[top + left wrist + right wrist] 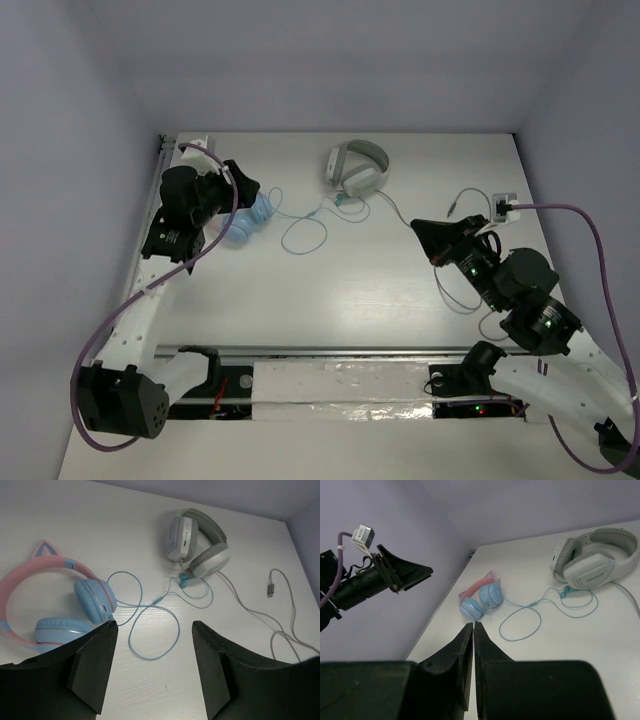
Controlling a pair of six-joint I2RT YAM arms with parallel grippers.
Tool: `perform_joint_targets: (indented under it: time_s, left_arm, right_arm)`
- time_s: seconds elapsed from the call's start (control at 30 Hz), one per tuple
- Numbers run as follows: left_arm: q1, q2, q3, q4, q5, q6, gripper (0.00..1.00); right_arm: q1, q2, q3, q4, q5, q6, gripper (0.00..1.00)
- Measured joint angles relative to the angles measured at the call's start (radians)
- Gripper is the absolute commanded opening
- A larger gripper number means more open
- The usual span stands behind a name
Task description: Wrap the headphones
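now flat at far left of table (260, 690): headphones (94, 600), cable (150, 607) trailing toward white headset (197, 545). left gripper (155, 625) above them, gaping wide, holding nothing. right gripper (473, 625) closed, empty, well apart.

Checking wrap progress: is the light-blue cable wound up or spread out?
Spread out: the cable lies in loose loops on the table beside the headphones, not around them.

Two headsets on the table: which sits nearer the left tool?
The pink-and-blue cat-ear headphones, right by the left tool. The white-grey headphones lie farther off, toward the back of the table.
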State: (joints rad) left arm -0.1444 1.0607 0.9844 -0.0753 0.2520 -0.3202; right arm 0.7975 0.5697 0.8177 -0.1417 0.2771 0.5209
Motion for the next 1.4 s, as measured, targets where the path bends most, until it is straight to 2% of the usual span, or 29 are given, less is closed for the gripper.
perform_joint_targets:
  time_s: [0.07,0.17,0.23,0.27,0.3,0.5,0.53,0.57,0.63,0.67,0.73,0.77,0.83,0.93,1.4]
  left_arm:
    - [0.0,0.022,0.002,-0.005,-0.014,0.01,0.59]
    - [0.0,0.075,0.032,-0.028,-0.059,0.027,0.43]
    - [0.0,0.122,0.065,-0.047,-0.104,0.037,0.25]
    - [0.0,0.154,0.089,-0.063,-0.134,0.046,0.07]
    - [0.0,0.185,0.114,-0.079,-0.159,0.05,0.01]
    - [0.0,0.36,0.212,-0.11,-0.333,0.124,0.0]
    - [0.001,0.383,0.219,-0.11,-0.353,0.139,0.03]
    - [0.005,0.408,0.229,-0.113,-0.37,0.154,0.16]
    - [0.014,0.463,0.258,-0.115,-0.385,0.185,0.28]
    - [0.02,0.493,0.274,-0.116,-0.389,0.195,0.43]
    - [0.031,0.55,0.302,-0.114,-0.393,0.22,0.52]
    - [0.036,0.578,0.313,-0.115,-0.395,0.229,0.58]
    - [0.045,0.627,0.337,-0.119,-0.396,0.245,0.61]
    - [0.054,0.694,0.369,-0.119,-0.401,0.266,0.61]
    - [0.134,0.886,0.453,-0.126,-0.364,0.404,0.63]
  right_arm:
    - [0.0,0.0,-0.001,-0.005,0.003,0.001,0.15]
    - [0.0,0.0,-0.006,-0.007,0.005,0.002,0.09]
    - [0.0,-0.002,-0.014,-0.007,0.005,0.003,0.0]
    - [0.0,-0.002,-0.017,-0.008,0.005,0.003,0.0]
    - [0.0,-0.002,-0.018,-0.008,0.005,0.005,0.0]
    - [0.0,-0.006,-0.04,-0.005,0.005,0.007,0.0]
    - [0.0,-0.006,-0.045,-0.004,0.005,0.007,0.0]
    - [0.0,-0.006,-0.048,-0.005,0.005,0.007,0.0]
    - [0.0,-0.006,-0.049,-0.005,0.005,0.007,0.01]
    - [0.0,-0.006,-0.049,-0.005,0.005,0.007,0.03]
    - [0.0,-0.008,-0.05,-0.004,0.006,0.009,0.09]
    - [0.0,-0.008,-0.051,-0.004,0.006,0.01,0.15]
    - [0.0,-0.013,-0.061,-0.003,0.007,0.013,0.23]
    - [0.0,-0.014,-0.07,-0.004,0.007,0.016,0.27]
    - [0.0,0.026,-0.081,0.0,0.006,0.024,0.3]
